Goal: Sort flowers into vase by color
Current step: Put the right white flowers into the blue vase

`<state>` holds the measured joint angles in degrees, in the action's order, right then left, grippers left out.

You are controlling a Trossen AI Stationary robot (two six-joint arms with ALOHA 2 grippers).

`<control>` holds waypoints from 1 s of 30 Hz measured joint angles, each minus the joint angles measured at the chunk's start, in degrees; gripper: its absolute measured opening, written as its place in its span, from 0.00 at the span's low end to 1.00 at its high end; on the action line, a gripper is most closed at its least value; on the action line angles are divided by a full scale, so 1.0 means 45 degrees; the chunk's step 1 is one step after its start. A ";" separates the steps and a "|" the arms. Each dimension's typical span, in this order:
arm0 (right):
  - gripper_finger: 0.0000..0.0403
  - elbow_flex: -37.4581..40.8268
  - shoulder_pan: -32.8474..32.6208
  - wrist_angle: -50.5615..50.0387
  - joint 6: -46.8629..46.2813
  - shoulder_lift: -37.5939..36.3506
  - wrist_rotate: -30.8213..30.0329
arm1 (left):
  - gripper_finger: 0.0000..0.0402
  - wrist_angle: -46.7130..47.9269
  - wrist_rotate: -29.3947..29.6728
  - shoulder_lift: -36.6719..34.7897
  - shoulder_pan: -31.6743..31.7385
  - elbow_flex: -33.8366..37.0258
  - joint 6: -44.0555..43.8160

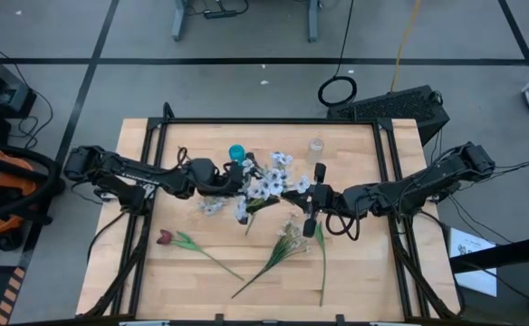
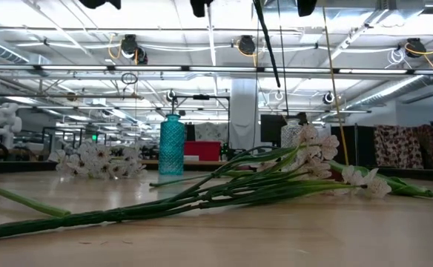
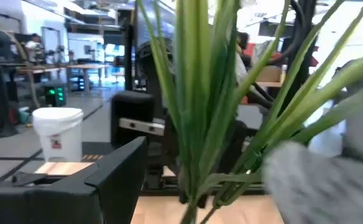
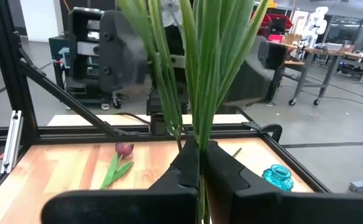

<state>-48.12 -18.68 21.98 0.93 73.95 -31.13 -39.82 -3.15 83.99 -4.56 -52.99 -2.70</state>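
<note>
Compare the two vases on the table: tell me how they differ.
The teal vase is coloured and opaque-looking; the clear vase is see-through glass. In the low view the teal vase looks taller, the clear vase shorter. In the high view the teal vase stands nearer the left gripper, the clear vase nearer the right gripper. Both stand upright at the table's far side, and neither seems to hold flowers yet.
</note>
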 joint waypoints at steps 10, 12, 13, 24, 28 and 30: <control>0.00 0.0000 0.0205 -0.0083 -0.0155 0.0000 0.0660 | 0.66 -0.0382 -0.0346 0.0009 0.0022 -0.0131 0.0026; 0.00 0.0000 0.0278 -0.0083 -0.0155 0.0000 0.0660 | 0.63 -0.0302 -0.0352 0.0009 0.0055 -0.0131 0.0053; 0.00 0.0000 0.0312 -0.0090 -0.0155 0.0000 0.0660 | 0.62 -0.0261 -0.0419 0.0014 0.0073 -0.0131 0.0053; 0.00 0.0000 0.0807 -0.0092 -0.0520 0.0000 0.1685 | 0.45 -0.0370 -0.0900 0.0014 0.0145 -0.0131 0.0782; 0.00 0.0000 0.0913 -0.0090 -0.0503 0.0000 0.1680 | 0.36 -0.0377 -0.0900 0.0014 0.0387 -0.0131 0.0714; 0.00 0.0000 0.0978 -0.0092 -0.0475 0.0000 0.1674 | 0.28 -0.0372 -0.0900 0.0014 0.0552 -0.0131 0.0704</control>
<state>-48.12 -14.27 21.56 -1.21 73.95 -23.60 -41.50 -7.20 84.05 -2.08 -53.58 0.47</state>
